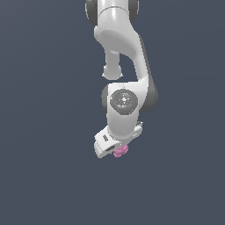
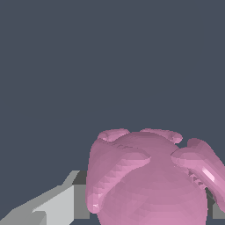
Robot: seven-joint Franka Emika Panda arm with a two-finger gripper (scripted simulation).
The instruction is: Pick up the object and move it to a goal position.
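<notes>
The pink object (image 1: 120, 151) sits right at the tip of the gripper (image 1: 115, 150), tucked under the white hand of the Panda arm (image 1: 124, 66) and poking out a little toward the exterior view's right of it. In the wrist view it fills the space between the fingers: a grey finger (image 2: 57, 204) presses in against one flank, and only a sliver of the other finger shows at the far flank, mostly hidden behind the blob. With the lump wedged between them like this, the fingers appear closed on the object rather than merely straddling it, though the contact on the hidden side cannot be checked.

Being held close in against the hand makes sense for a carry: a short, knobbly thing gripped near its bulk has less leverage to twist or slip out while the arm travels. Whether the object is lifted clear of the tabletop cannot be told, since the dark blue-grey background is flat and shows no shadow or edge. No goal marker is visible in either view.

As for its shape, the object is close to round, with ridged lobes fanning out from a bulging middle. Judging from the wrist view, its slightly longer extent runs across the gap from finger to finger, and the lobed end points away from the hand. The exterior view shows it too small to confirm any long axis.
</notes>
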